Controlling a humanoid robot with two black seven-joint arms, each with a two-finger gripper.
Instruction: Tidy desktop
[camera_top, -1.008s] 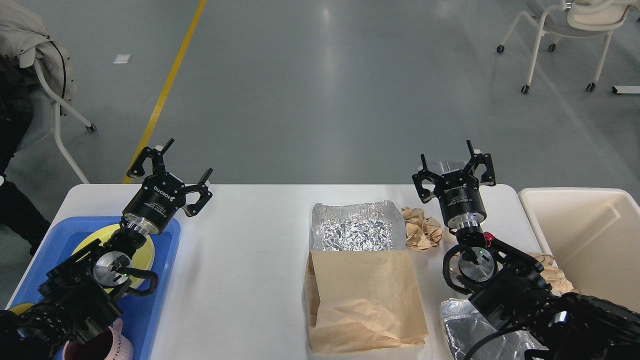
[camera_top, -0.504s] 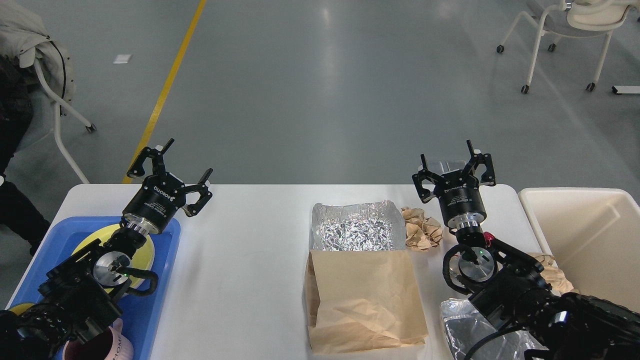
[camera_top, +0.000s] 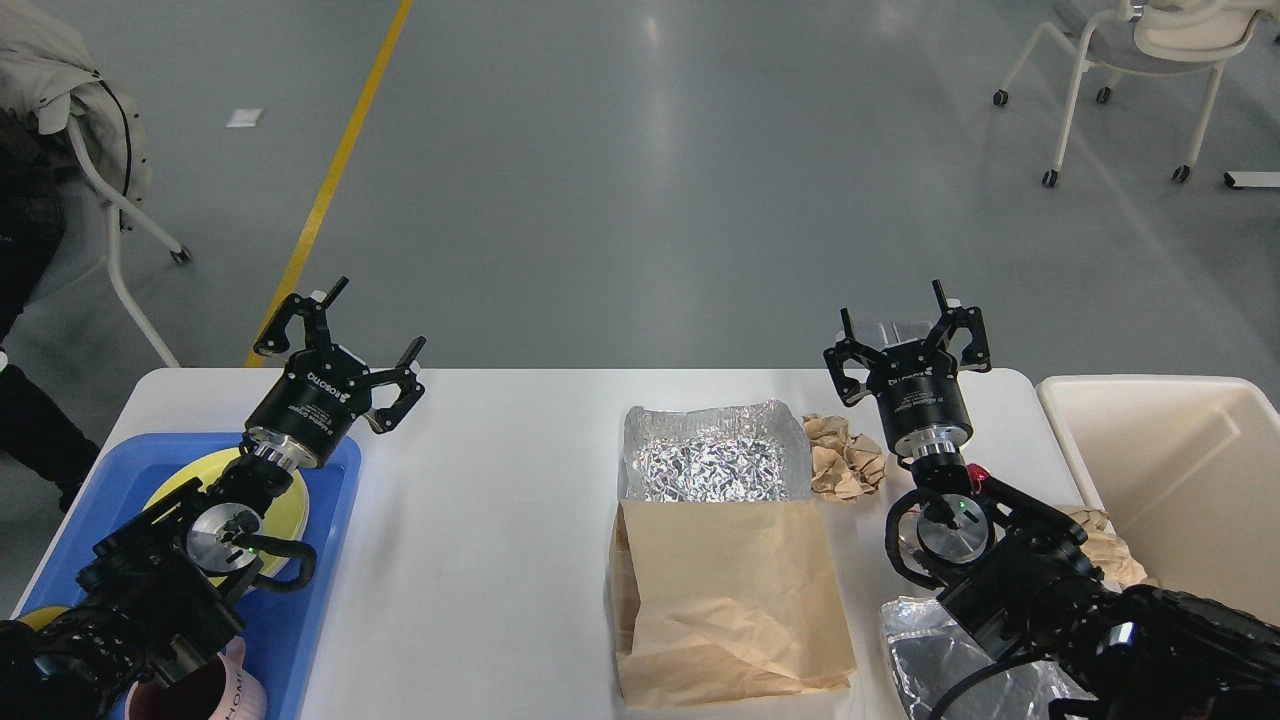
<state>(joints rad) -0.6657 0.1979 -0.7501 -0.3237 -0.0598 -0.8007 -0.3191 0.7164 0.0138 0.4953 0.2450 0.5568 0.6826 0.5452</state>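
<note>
The white desktop (camera_top: 480, 520) fills the lower view. On it lie a crumpled foil sheet (camera_top: 715, 455), a flat brown paper bag (camera_top: 725, 600) overlapping the foil's near edge, a crumpled brown paper ball (camera_top: 843, 457), another crumpled brown paper (camera_top: 1105, 550) by the bin, and a clear plastic bag (camera_top: 945, 665) at the near right. My left gripper (camera_top: 345, 320) is open and empty above the table's far left. My right gripper (camera_top: 910, 320) is open and empty above the far edge, just behind the paper ball.
A blue tray (camera_top: 320, 600) at the left holds a yellow plate (camera_top: 285, 500) and a pink mug (camera_top: 215, 695). A beige bin (camera_top: 1180, 480) stands at the table's right end. Chairs stand on the grey floor at far left and far right.
</note>
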